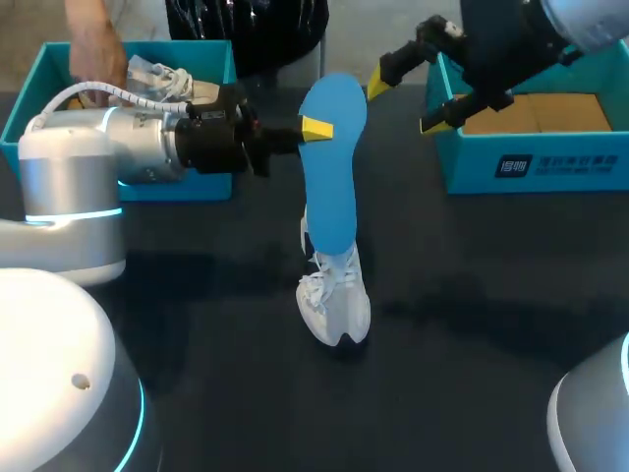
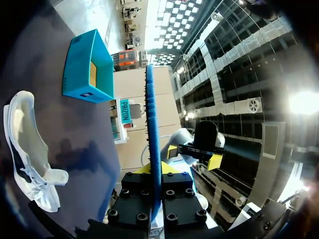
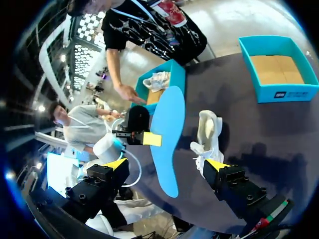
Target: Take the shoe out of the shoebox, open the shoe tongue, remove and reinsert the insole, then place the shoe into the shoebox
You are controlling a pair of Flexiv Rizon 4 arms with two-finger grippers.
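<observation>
Now, insole (image 1: 332, 167): we hold it on end above the table (image 1: 472, 324). Its upper part is pinched between the yellow tips of our left gripper (image 1: 316, 128), one tip on each face. Our left wrist view shows it edge-on, running straight out between the two fingers.
Left gripper: clamped onto the insole, with only the sheet's thickness between the fingers.
Right gripper (image 1: 405, 103): spread wide and holding nothing, it hangs by the left wall of the right box (image 1: 531, 167). From its wrist view the insole stands ahead of the gap between the fingers and touches neither.
Shoe (image 1: 336, 300): it is on the table, under the insole's lower end in the head view. Both wrist views show it beside the insole and apart from it.
Left box (image 1: 39, 98): teal and open-topped, it sits at the table's far left. A second shoe (image 1: 167, 79), white, lies inside, and a person's hand (image 1: 98, 49) reaches over the rim.
Right box: teal and open-topped, it sits at the far right with its brown card floor showing.
Insole's look: bright blue, smooth and foot-shaped, with the broader end uppermost.
Shoe's look: a white lace-up trainer with loose laces and a gaping mouth over a pale lining.
</observation>
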